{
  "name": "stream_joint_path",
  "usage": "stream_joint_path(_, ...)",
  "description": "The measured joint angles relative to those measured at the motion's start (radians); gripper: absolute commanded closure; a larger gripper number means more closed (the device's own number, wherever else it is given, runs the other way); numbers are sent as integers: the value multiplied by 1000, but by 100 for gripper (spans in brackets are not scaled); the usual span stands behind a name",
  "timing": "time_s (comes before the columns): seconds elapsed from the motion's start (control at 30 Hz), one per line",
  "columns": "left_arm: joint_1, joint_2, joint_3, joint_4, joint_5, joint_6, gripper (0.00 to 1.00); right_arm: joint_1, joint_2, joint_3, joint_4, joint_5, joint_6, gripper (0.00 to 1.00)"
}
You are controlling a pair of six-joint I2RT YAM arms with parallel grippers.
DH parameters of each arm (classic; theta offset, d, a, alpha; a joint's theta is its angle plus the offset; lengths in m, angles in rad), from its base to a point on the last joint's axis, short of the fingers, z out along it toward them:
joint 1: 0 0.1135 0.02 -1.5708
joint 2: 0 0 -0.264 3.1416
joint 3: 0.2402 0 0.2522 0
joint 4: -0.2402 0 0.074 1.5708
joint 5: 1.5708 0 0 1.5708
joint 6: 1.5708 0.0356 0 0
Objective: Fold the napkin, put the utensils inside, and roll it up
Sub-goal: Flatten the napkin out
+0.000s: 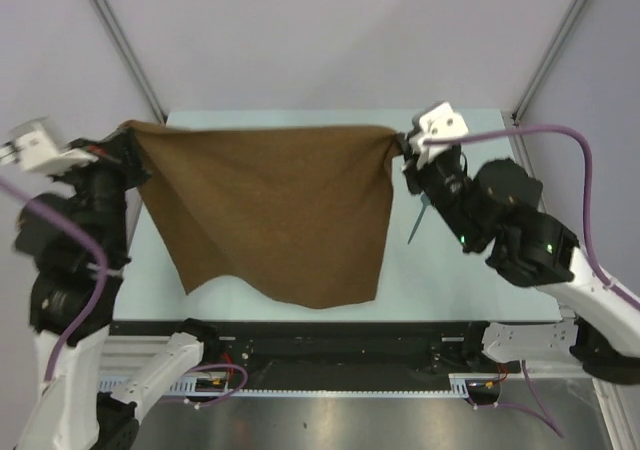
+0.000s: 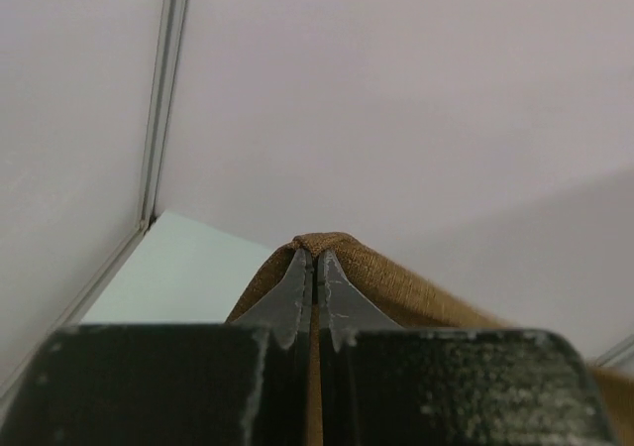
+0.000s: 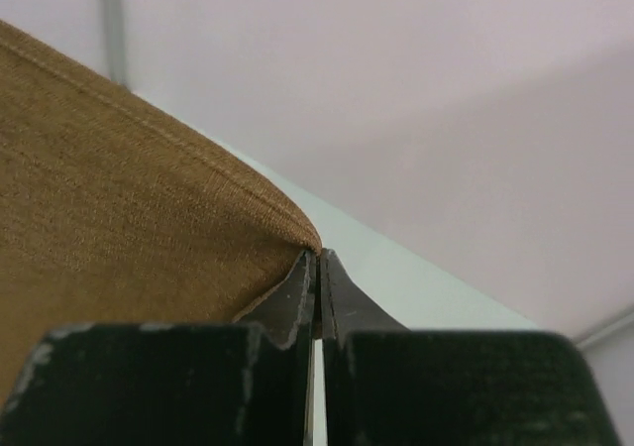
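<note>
Left fingers (image 2: 290, 292) and right fingers (image 3: 295, 297), pressed together, each pinch an upper corner of the napkin (image 1: 270, 210), which hangs spread above the desk (image 1: 450, 280). Step in hand: spreading the napkin, not yet laid flat. The next move probably calls for lowering the cloth flat, corners aligned.

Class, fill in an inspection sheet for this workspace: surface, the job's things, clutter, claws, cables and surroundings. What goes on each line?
Surface: pale table, partly hidden by the hanging cloth.
Job's things: brown napkin, unfolded, held up by its two top corners, lower edge sagging; a thin utensil on the table beside the right arm.
Clutter: none seen.
Claws: left claw shut on one napkin corner; right claw shut on the other.
Cables: purple cables loop along both arms, apart from the napkin.
Surroundings: plain grey walls; metal frame struts at the back corners.
</note>
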Motion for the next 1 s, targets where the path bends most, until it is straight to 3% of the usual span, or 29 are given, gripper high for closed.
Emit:
stream_joint_path(0.17,11,166,-136,91,14,-2,100,-497,59,-93,37,-335,109,100)
stream_joint_path(0.37,113,510,-204,193,131,-17,99,-843,382,-158,190,-688,212,100)
stream_joint_path(0.4,140,600,-196,222,167,-20,95,-873,471,-138,213,-729,223,100)
stream_joint_path(0.47,177,753,-155,245,227,-31,72,-912,647,-77,244,-778,239,96)
stream_joint_path(0.5,195,849,-107,244,266,-39,42,-928,748,-26,245,-799,250,59)
stream_joint_path(0.53,208,930,-55,246,293,-41,35,-938,826,27,246,-811,258,44)
stream_joint_path(0.63,237,1233,228,217,355,-63,25,-970,1108,273,232,-861,299,24)
stream_joint_path(0.67,243,1325,335,182,369,-67,24,-977,1184,356,218,-871,312,22)
stream_joint_path(0.7,246,1384,401,159,372,-69,13,-984,1238,417,204,-884,326,18)
stream_joint_path(0.73,247,1416,439,134,373,-70,6,-989,1263,440,192,-891,337,18)
stream_joint_path(0.77,248,1423,447,116,373,-67,5,-992,1267,438,174,-897,349,18)
stream_joint_path(0.8,248,1420,444,92,372,-69,0,-996,1262,430,164,-900,357,18)
stream_joint_path(1.0,243,1179,260,77,380,-80,0,-999,1003,184,132,-883,445,21)
